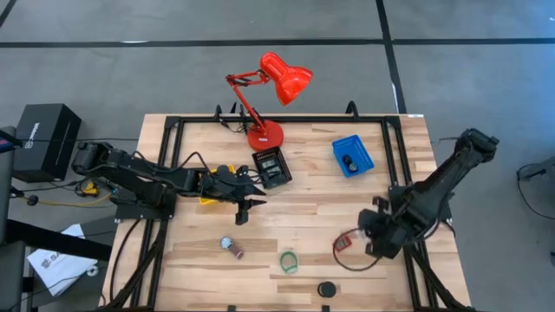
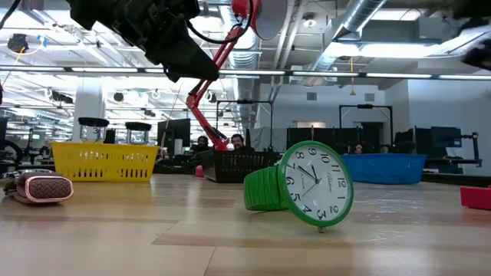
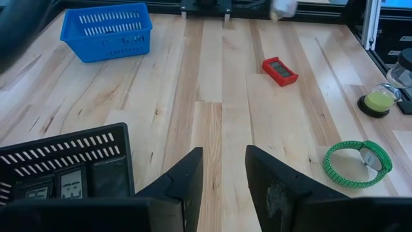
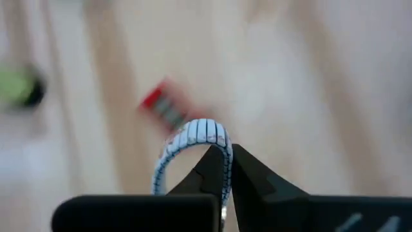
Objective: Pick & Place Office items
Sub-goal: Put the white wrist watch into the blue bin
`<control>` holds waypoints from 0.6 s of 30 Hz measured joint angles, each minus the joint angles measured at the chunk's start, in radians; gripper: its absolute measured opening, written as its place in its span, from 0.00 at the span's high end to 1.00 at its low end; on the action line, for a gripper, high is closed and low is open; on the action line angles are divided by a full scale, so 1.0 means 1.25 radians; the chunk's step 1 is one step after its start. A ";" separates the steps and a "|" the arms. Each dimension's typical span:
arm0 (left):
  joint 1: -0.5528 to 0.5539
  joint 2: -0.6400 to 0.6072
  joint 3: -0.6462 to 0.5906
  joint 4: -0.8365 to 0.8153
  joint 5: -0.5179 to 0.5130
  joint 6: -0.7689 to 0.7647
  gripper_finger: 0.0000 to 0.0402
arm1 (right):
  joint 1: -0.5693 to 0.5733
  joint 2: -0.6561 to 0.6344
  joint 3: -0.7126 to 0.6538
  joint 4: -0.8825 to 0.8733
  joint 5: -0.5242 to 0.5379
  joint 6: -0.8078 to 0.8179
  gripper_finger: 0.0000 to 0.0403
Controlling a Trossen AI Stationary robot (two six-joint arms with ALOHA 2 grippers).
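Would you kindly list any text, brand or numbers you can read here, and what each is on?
"1" to "12": hour numerals on the green watch dial.
Script brand under the 12 on that dial: too small to read.
White lettering on the black box beside the table: too small.

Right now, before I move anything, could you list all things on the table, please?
Desk lamp: one, red, far edge.
Mesh trays: three; black by the lamp base, blue to its right, yellow under the left arm.
Watch: one, green, near middle.
Woven-band item: one, pinkish-brown, left of the watch.
Sand timer: one, black-ended, near edge.
Rectangular piece: one, red, beside the right arm.
Striped band: one, white-blue, held.
Left claw: open, empty, beside the black tray.
Right claw: shut on the striped band.
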State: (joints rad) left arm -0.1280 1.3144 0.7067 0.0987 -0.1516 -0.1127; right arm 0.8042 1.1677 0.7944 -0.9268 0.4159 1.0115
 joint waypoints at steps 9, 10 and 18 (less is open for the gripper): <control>0.000 0.000 0.000 0.001 0.000 0.000 0.73 | -0.148 -0.075 0.001 -0.069 0.372 -0.054 0.95; 0.000 0.000 0.000 0.001 0.000 0.000 0.73 | -0.176 -0.078 0.001 -0.081 0.380 -0.052 0.95; 0.000 0.000 0.000 0.007 0.000 0.000 0.72 | -0.399 -0.076 0.001 -0.051 0.381 -0.160 0.98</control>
State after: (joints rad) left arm -0.1280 1.3144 0.7067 0.1073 -0.1513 -0.1123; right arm 0.3053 1.0723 0.7956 -0.9903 0.8917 0.8118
